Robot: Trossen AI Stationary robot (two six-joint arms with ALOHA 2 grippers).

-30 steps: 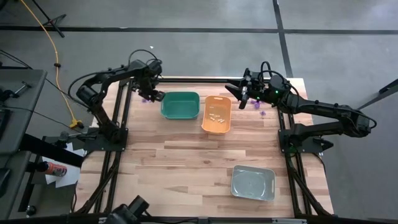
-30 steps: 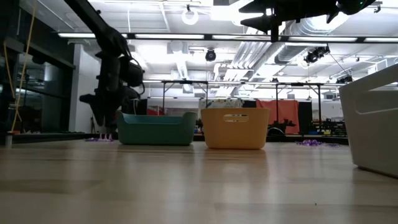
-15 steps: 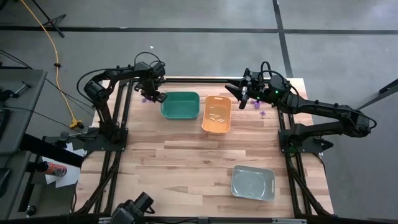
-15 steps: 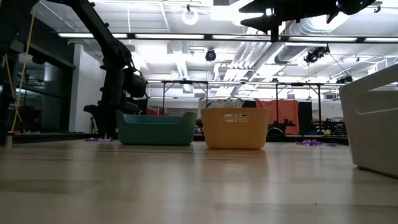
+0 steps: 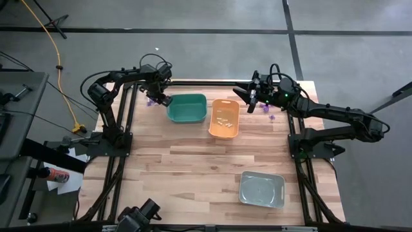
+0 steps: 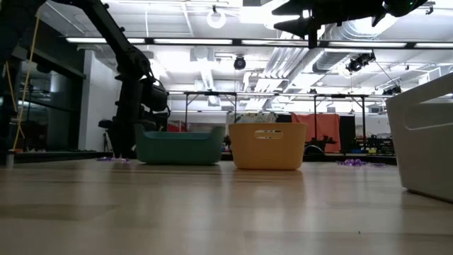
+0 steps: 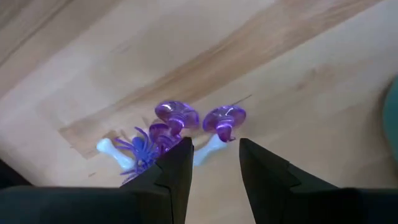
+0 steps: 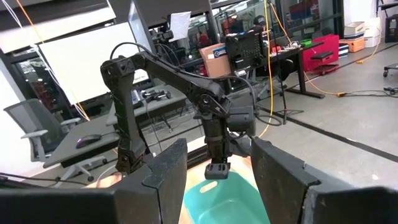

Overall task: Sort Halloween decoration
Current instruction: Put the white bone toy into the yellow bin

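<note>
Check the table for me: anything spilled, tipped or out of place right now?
Nothing stands out. The green bin, orange bin and grey bin all sit upright. Purple trinkets lie loose on the wood beside the green bin, under the open left gripper; more trinkets lie near the open right gripper.
</note>
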